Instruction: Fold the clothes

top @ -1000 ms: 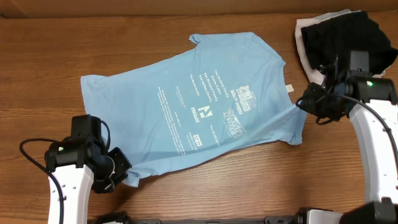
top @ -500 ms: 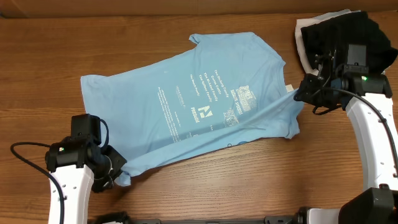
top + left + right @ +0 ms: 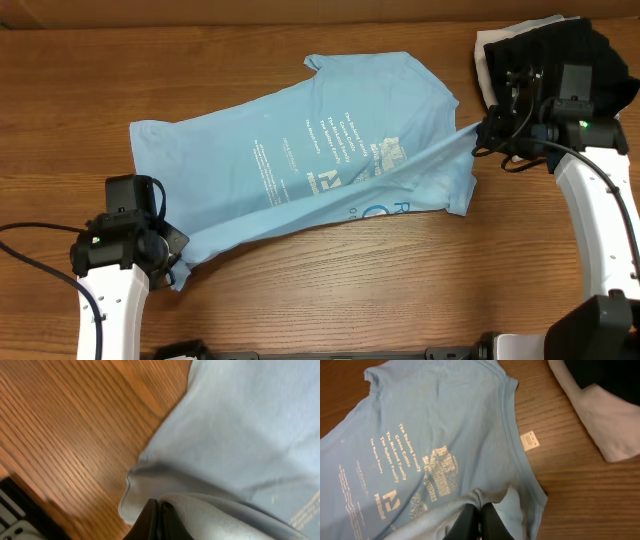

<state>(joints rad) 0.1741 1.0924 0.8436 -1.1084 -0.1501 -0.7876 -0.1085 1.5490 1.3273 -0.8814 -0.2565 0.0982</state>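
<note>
The clothes are a light blue T-shirt [image 3: 300,150] with white print, spread slantwise across the wooden table. Its near edge is lifted off the wood and stretched in a taut line between my two grippers. My left gripper [image 3: 172,262] is shut on the shirt's near left corner; the left wrist view shows blue cloth [image 3: 240,435] bunched at the closed tips [image 3: 159,506]. My right gripper [image 3: 482,135] is shut on the cloth at the right, near the collar side. In the right wrist view the cloth [image 3: 430,425] is pinched between the closed fingers [image 3: 481,506].
A black folded garment [image 3: 560,55] lies on a white one [image 3: 487,50] at the back right corner, just behind my right gripper; both show in the right wrist view [image 3: 610,375] [image 3: 605,425]. A small white label [image 3: 530,440] lies on the wood by the collar.
Both grippers have carried the near edge toward the back. The right end moved farther away, the left shifted left, and part of the shirt's underside now shows.
</note>
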